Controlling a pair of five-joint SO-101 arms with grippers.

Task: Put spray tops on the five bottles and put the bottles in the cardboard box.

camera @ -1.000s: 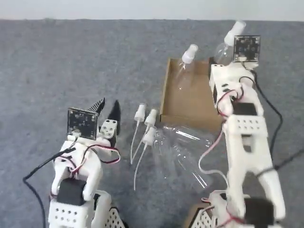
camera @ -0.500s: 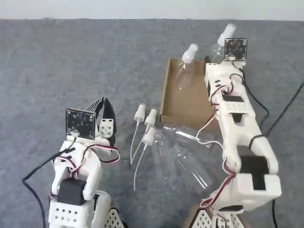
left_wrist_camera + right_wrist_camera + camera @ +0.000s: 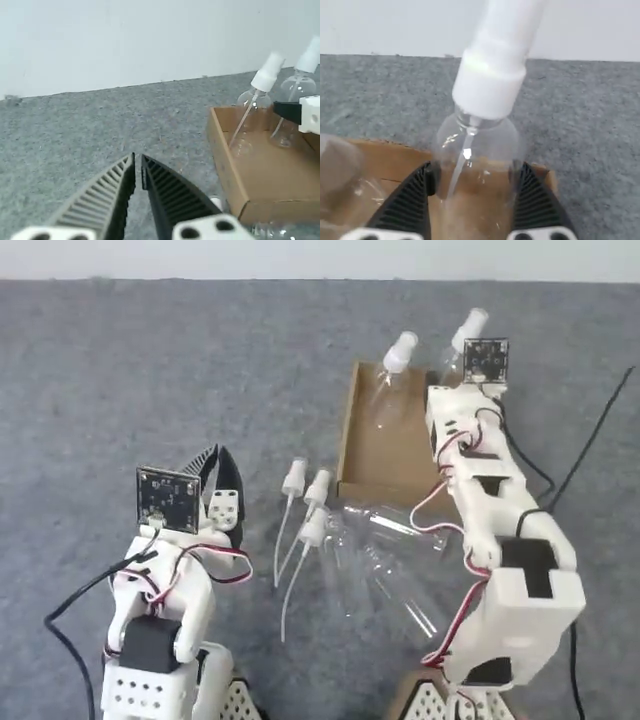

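High view first: where does the box [image 3: 347,430] sit, and what is it like?

It is a shallow, open tray of brown cardboard on rough grey carpet [image 3: 150,360].

What does the right gripper [image 3: 475,175] have?

It grasps a clear, round-shouldered plastic bottle [image 3: 476,150] by the body, ribbed black fingers [image 3: 410,200] on either side. The bottle is upright at the box's far right corner with a white spray top [image 3: 495,65] on it. Whether its base touches the box floor, I cannot tell.

Anything else in the box?

A second capped bottle [image 3: 385,390] stands beside it at the far end.

And the left gripper [image 3: 138,165]?

It is well to the left of the box, clenched on nothing, its ridged tips almost meeting.

What lies outside the box?

Three loose tops [image 3: 313,525] with thin trailing tubes are just off its near left corner. Three bare bottles [image 3: 380,550] lie on their sides against its near wall.
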